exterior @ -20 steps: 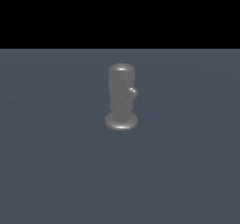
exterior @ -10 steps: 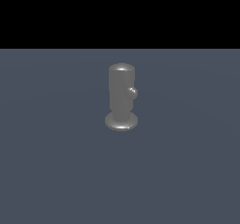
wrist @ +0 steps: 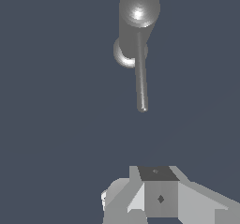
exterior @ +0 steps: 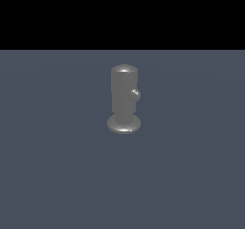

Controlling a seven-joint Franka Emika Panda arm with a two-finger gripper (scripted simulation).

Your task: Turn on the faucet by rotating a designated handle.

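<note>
Grey: one faucet point(exterior: 124, 98), one handle point(wrist: 141, 73) projecting.

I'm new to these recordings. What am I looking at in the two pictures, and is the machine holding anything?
These are simulator renders of one robot arm. The exterior view comes from a camera off the arm: it shows a grey faucet standing upright on a plain floor, its handle seen end-on like a small knob. The wrist view comes from a camera on the arm, looking down: the handle shows as a thin rod. The gripper is at the frame's edge, away from the faucet, holding nothing visible.
</note>
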